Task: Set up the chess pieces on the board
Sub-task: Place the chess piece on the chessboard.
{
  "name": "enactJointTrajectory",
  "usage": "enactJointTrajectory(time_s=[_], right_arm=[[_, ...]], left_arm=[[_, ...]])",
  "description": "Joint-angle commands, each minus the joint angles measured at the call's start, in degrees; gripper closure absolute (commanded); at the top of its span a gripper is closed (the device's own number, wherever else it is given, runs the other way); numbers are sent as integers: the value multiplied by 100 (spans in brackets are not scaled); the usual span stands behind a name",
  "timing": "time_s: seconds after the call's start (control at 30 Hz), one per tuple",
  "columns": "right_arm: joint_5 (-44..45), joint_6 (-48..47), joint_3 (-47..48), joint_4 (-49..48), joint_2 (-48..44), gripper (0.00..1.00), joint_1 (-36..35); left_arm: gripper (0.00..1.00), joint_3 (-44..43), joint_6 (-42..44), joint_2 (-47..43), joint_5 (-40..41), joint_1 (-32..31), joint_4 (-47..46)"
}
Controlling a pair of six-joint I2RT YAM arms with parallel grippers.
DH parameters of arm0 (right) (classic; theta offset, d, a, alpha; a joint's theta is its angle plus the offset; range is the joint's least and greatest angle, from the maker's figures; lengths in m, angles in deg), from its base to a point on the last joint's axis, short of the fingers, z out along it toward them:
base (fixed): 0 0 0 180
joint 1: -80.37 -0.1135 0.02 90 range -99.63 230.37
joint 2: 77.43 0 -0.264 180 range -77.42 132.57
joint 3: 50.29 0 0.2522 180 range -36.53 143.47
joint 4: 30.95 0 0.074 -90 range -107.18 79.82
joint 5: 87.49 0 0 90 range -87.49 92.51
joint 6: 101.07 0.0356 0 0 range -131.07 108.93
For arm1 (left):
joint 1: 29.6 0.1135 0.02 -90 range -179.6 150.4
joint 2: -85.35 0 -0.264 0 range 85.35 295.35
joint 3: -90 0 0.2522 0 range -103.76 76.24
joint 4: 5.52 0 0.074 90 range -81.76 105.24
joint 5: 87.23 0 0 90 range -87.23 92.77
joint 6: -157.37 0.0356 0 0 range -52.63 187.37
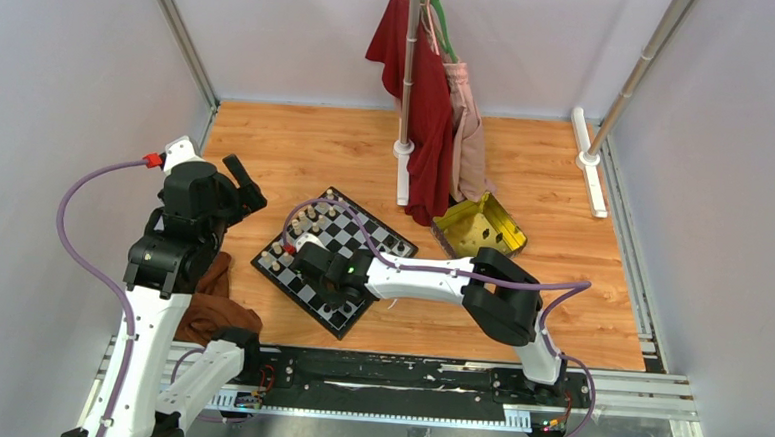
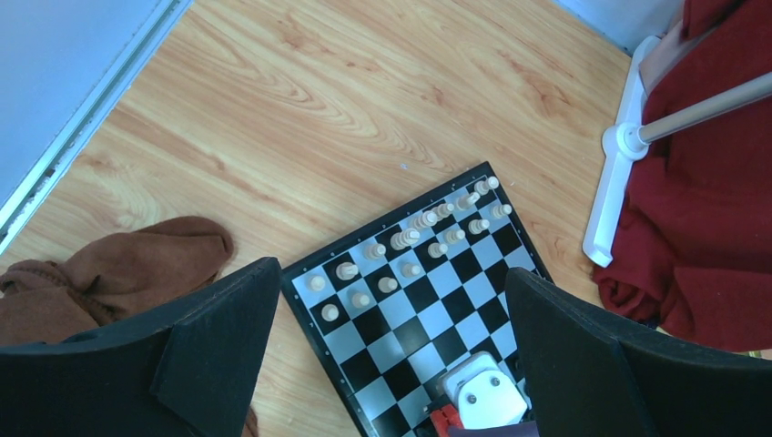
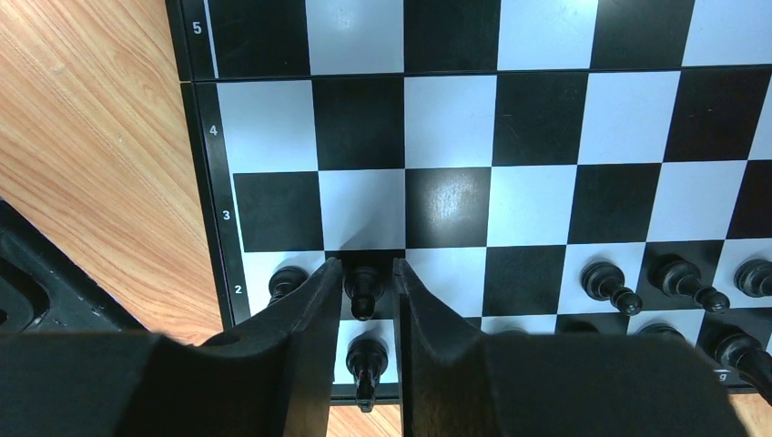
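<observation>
The black-and-white board (image 1: pixel 348 234) lies at an angle on the wooden floor. Cream pieces (image 1: pixel 298 229) stand in two rows along its far-left side, and they show in the left wrist view (image 2: pixel 405 238). My right gripper (image 3: pixel 364 266) is down on the board's near side (image 1: pixel 334 296). Its fingers stand narrowly apart on either side of a black pawn (image 3: pixel 364 287) standing on row 2. More black pieces (image 3: pixel 605 282) stand on rows 1 and 2. My left gripper (image 2: pixel 391 270) is wide open and empty, high above the floor left of the board.
A brown cloth (image 1: pixel 214 305) lies left of the board by the left arm. A gold tray (image 1: pixel 478 228) sits to the board's right. A clothes rack with a red garment (image 1: pixel 420 100) stands behind on white feet (image 1: pixel 588 174).
</observation>
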Motion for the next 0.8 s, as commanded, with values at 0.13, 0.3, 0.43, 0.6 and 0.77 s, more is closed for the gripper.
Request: enactJointTrajectory(time_s=[0.13, 0.3, 0.43, 0.6, 0.77], right_arm=[[107, -140, 95, 154, -20, 67, 53], [138, -185, 154, 175, -63, 66, 53], [147, -213, 237, 224, -91, 65, 53], [169, -254, 328, 295, -141, 63, 53], [190, -316, 436, 368, -207, 59, 53]], left_arm=[[0, -32, 96, 15, 21, 42, -38], [0, -59, 101, 17, 15, 42, -38], [0, -55, 93, 18, 1, 42, -38], [0, -70, 85, 1, -4, 42, -47], [0, -66, 54, -19, -23, 42, -56]])
